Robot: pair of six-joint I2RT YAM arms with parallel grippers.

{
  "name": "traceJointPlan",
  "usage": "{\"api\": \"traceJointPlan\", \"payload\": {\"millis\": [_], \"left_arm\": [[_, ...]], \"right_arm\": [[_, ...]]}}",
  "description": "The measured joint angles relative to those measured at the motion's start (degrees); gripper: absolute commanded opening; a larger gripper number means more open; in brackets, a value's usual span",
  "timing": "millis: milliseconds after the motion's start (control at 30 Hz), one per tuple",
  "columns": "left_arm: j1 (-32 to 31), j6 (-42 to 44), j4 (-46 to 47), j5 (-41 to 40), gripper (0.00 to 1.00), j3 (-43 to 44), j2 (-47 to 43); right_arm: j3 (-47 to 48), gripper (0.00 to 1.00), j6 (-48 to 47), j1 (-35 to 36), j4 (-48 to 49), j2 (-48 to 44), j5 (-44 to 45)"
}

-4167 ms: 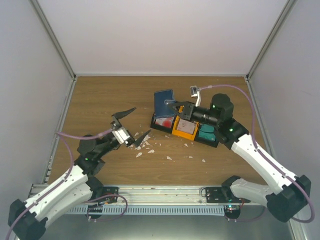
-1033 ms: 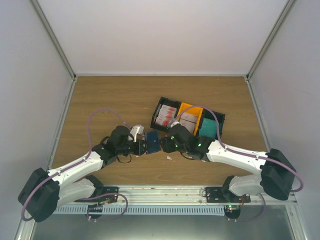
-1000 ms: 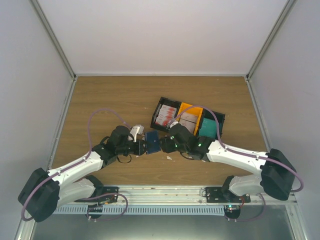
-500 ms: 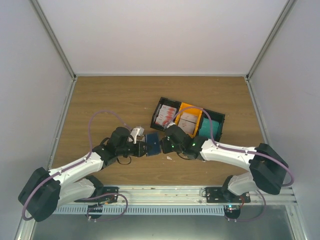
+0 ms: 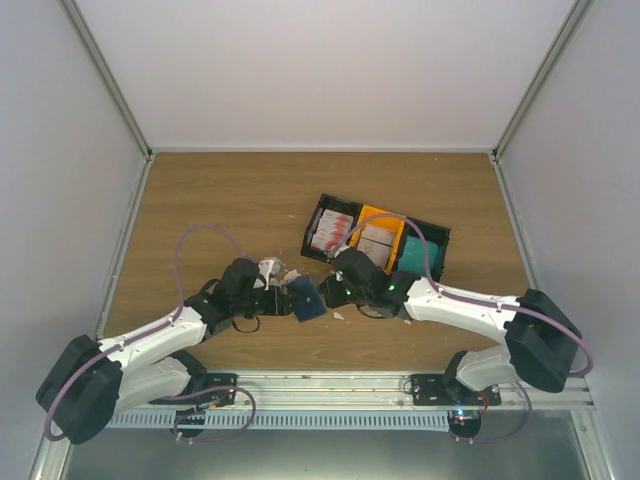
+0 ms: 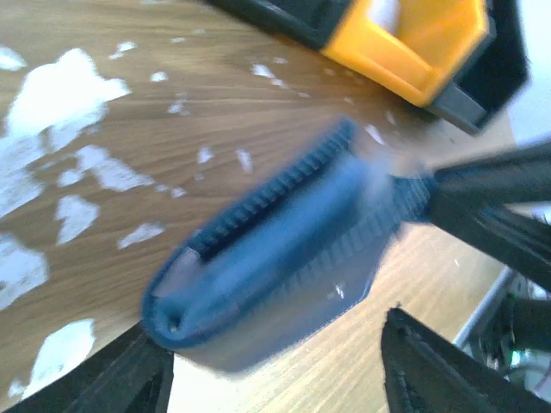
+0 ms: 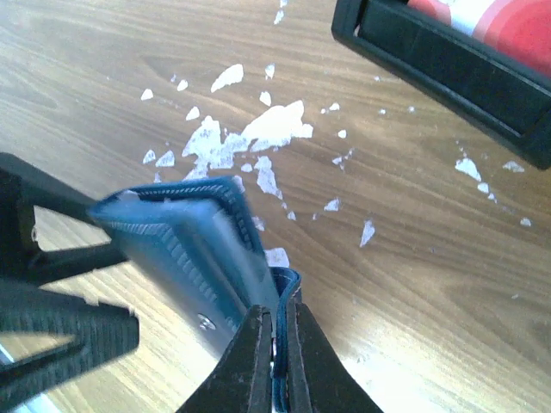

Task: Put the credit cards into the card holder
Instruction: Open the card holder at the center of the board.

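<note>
The navy card holder [image 5: 305,297] hangs low over the table between the two arms. My right gripper [image 7: 277,323] is shut on one thin flap edge of it, and the rest of the card holder [image 7: 185,249] fans out to the left. My left gripper [image 6: 275,370] is open, its fingers standing wide on either side below the blurred card holder [image 6: 275,249]. Red-and-white credit cards [image 5: 333,232] lie in the black tray, and a corner of them shows in the right wrist view [image 7: 508,21]. Pale cards [image 5: 375,242] lie in the orange tray.
A row of tray boxes, black [image 5: 312,218], orange [image 6: 413,52] and teal [image 5: 418,262], stands just behind the grippers. Torn white scraps [image 7: 258,129] litter the wood under and left of the holder [image 6: 60,86]. White walls close in the table's sides and back.
My right gripper has shut on the card holder's edge. My left gripper has let go of it and opened. The holder has tilted slightly.
</note>
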Motion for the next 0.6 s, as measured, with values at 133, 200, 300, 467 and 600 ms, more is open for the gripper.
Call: {"api": "traceJointPlan", "payload": {"millis": [133, 200, 300, 467, 600], "left_arm": [[0.02, -0.79, -2.69, -5.18, 0.78, 0.0, -0.11], [0.02, -1.2, -4.22, -7.58, 0.79, -0.04, -0.72], [0.02, -3.67, -7.58, -13.4, 0.79, -0.15, -4.59], [0.02, -8.72, -11.96, -22.91, 0.79, -1.62, -15.13], [0.07, -9.77, -12.31, -25.27, 0.76, -3.17, -24.37]], "right_arm": [[0.48, 0.01, 0.13, -0.09, -2.38, -0.07, -1.77], [1.09, 0.0, 0.13, -0.11, -3.34, -0.02, -2.93], [2.03, 0.01, 0.11, -0.13, -3.21, -0.02, -5.44], [2.67, 0.0, 0.09, -0.13, -0.63, 0.98, -10.08], [3.04, 0.01, 0.17, -0.13, 2.4, 2.62, -13.64]]}}
